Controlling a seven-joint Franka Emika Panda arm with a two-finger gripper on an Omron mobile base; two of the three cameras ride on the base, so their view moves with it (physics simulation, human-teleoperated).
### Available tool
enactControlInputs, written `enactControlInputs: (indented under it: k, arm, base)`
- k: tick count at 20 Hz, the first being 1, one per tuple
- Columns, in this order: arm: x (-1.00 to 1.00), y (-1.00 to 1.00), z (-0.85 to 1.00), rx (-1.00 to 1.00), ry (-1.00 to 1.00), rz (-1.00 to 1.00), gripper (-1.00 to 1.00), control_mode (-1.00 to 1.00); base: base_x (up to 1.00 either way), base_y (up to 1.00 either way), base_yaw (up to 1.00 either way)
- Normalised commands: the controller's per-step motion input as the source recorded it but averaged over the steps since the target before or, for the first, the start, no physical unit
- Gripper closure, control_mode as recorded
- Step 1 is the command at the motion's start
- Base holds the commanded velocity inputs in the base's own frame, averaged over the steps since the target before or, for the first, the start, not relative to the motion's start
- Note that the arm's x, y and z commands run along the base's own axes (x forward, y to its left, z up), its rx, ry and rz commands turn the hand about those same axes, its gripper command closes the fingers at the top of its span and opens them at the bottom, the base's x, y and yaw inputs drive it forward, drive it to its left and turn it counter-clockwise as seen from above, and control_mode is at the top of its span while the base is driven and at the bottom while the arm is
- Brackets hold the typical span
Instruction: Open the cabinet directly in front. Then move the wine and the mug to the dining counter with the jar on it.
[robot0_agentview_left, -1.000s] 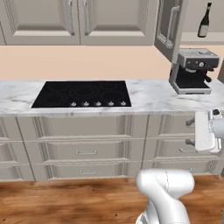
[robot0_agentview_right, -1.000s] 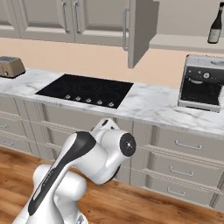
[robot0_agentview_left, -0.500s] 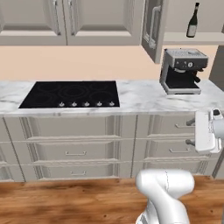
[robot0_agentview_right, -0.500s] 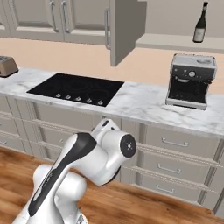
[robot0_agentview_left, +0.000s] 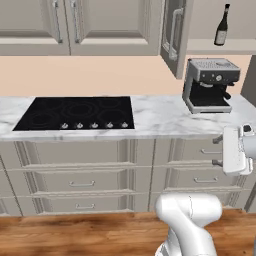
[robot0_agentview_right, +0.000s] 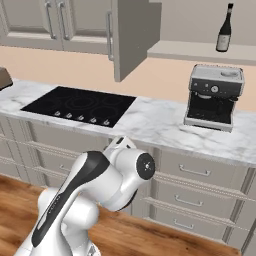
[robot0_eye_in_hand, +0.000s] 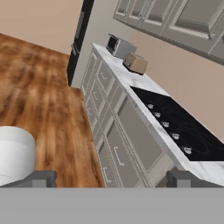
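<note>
Currently:
Cabinet (robot0_agentview_right: 131, 37): door swung open, shelf exposed.
Wine (robot0_agentview_left: 222, 26): upright on the cabinet shelf, above the coffee machine (robot0_agentview_left: 209, 85).
Pincer (robot0_eye_in_hand: 109, 177): tips spread wide, pinching nothing, aimed along the drawer fronts.
Tabletop (robot0_agentview_right: 155, 122): marble, carries the black cooktop (robot0_agentview_left: 77, 113), with the coffee machine well apart.

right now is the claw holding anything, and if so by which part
Nothing is held. The claw is open with only floor and drawers between its tips, and the wine bottle stands untouched on the open cabinet's shelf.
</note>
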Motion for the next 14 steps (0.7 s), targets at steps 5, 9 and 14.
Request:
enactControlInputs:
  k: [5, 9, 14]
  arm:
    - [0.00, 0.00, 0.00, 0.00, 0.00, 0.00, -1.00, 1.00]
    - [0.00, 0.00, 0.00, 0.00, 0.00, 0.00, -1.00, 1.00]
    - [0.00, 0.00, 0.00, 0.00, 0.00, 0.00, -1.00, 1.00]
  base:
    - [0.47, -0.48, 0.00]
    - [0.49, -0.50, 0.00]
    - [0.50, -0.43, 0.00]
